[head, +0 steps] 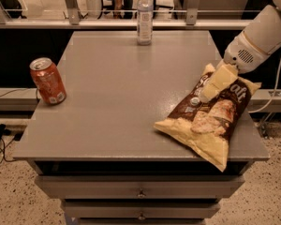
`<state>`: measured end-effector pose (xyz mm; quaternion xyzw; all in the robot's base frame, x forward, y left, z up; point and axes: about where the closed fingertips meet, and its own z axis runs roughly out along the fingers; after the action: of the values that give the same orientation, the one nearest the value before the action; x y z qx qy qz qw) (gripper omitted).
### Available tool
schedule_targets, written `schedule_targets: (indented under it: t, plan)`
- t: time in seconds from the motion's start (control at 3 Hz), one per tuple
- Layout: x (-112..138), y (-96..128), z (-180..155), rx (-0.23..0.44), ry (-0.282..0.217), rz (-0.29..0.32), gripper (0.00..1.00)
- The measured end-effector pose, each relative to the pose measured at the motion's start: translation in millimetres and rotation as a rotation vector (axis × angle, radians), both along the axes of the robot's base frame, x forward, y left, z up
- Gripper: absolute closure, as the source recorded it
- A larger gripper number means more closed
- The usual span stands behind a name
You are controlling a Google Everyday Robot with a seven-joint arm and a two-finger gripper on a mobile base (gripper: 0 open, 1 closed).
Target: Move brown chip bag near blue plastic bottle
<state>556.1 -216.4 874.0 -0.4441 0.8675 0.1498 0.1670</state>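
The brown chip bag (210, 123) lies at the desk's (122, 102) front right corner, well apart from the blue plastic bottle (144, 18) at the far edge, so the move looks barely begun; the tool (205, 95) is over the bag's upper part, and whether it is spread or pinching cannot be told.

The arm (264, 29) is a smooth, rounded white shell. Its wrist end carries a small oval grille (246, 56) of dark dots. At the wrist's 7 o'clock the gripper (208, 93), at about 3 o'clock in the view, is pale yellow and blocky, narrowing toward its tip. A thin pale cable (277, 86) hangs beside the arm.
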Motion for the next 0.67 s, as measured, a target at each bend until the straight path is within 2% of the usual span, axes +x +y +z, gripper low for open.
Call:
schedule_targets:
  t: [0.33, 0.67]
  plan:
    - [3.2, -5.1, -5.8, 0.002, 0.021, -0.032, 0.41]
    - [9.0, -15.5, 9.6, 0.011, -0.015, -0.066, 0.65]
